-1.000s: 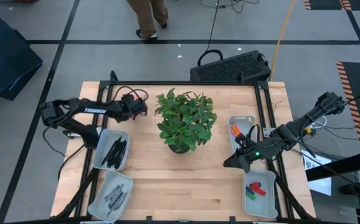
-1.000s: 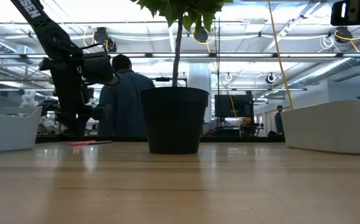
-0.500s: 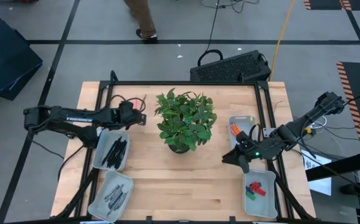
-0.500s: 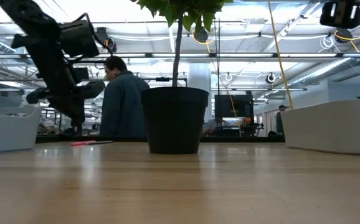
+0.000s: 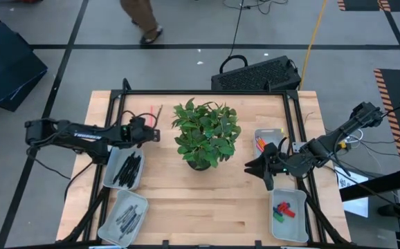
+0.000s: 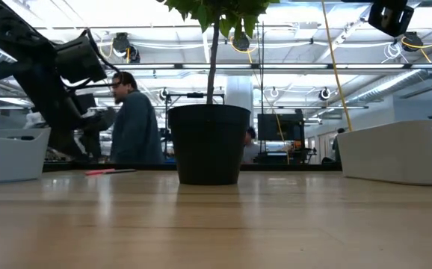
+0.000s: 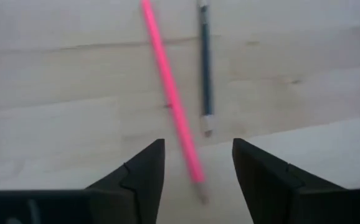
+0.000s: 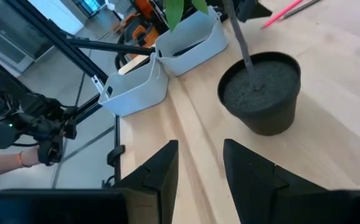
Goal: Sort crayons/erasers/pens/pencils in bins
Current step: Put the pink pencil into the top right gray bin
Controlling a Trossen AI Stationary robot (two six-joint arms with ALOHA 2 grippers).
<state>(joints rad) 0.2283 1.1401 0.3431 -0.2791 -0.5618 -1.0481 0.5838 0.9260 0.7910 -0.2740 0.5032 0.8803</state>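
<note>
A pink pencil (image 7: 170, 93) and a dark slim stick (image 7: 205, 62) lie side by side on the table at the far left (image 5: 155, 111), left of the plant. My left gripper (image 7: 198, 168) hovers open above the pink pencil's near end, touching nothing; it shows in the high view (image 5: 148, 133). My right gripper (image 5: 254, 166) is open in the air right of the plant pot, beside the right bins. Black pens fill the far left bin (image 5: 124, 168); grey sticks lie in the near left bin (image 5: 124, 216). Orange pencils lie in the far right bin (image 5: 268, 142), erasers (image 5: 283, 211) in the near right bin.
A potted plant (image 5: 205, 135) in a dark round pot (image 8: 261, 93) stands mid-table between the arms. A person (image 6: 130, 119) moves in the room behind the table. Bare wood lies between the two pairs of bins toward the near edge.
My left gripper has risen from the table and drawn back a little toward the near left, opening wider; the pink pencil has stayed where it lay. My right gripper has shifted slightly toward the far edge, nearer the plant pot.
</note>
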